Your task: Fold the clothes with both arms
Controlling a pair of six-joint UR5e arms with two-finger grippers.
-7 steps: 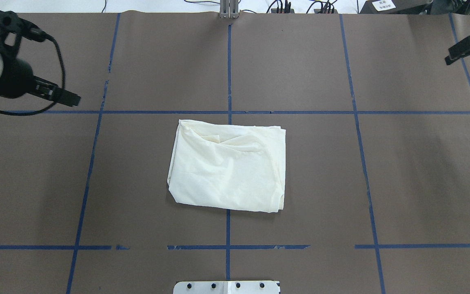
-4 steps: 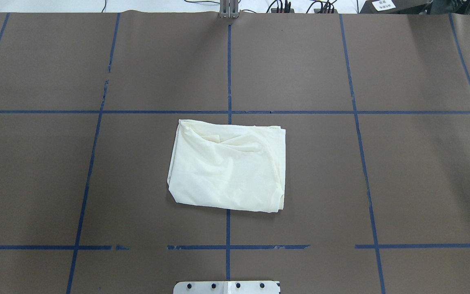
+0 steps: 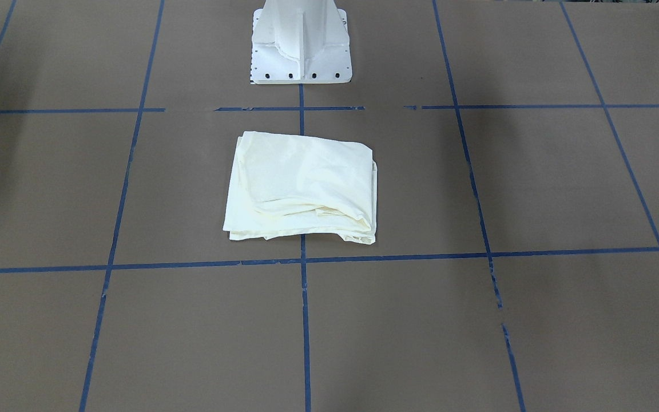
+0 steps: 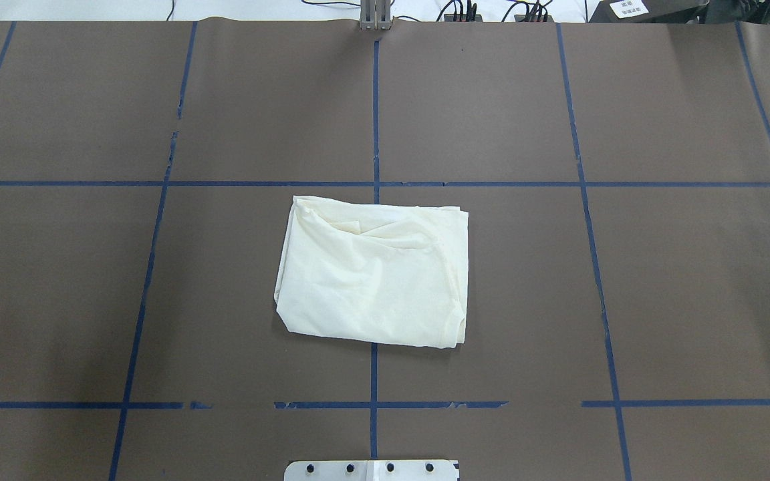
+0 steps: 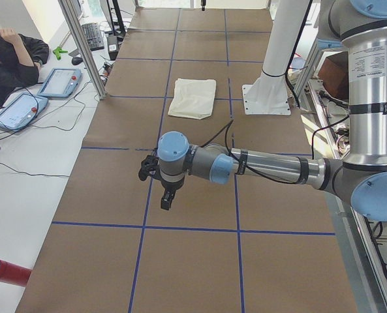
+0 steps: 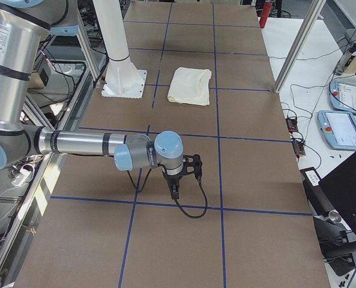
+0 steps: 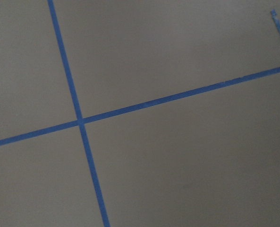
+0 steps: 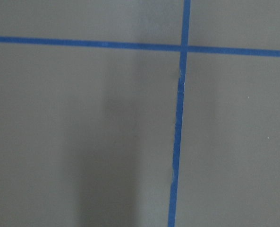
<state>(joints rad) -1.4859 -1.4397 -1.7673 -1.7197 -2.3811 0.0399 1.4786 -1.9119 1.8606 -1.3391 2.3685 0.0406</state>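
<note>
While well apart from the shirt (image 4: 371, 274), left pincer (image 5: 166, 199) and right pincer (image 6: 174, 191) (grip state unclear).

1. The shirt (image 4: 371, 274) is plain cream on its visible side.
2. The table (image 4: 692, 267) is brown with a grid of blue tape lines.
3. The pedestal base (image 3: 301, 40) is white.
4. The left arm (image 5: 271, 166) and right arm (image 6: 81, 144) are silver with light blue joint caps.
5. The left gripper (image 5: 166, 199) and right gripper (image 6: 174, 191) are black.
</note>
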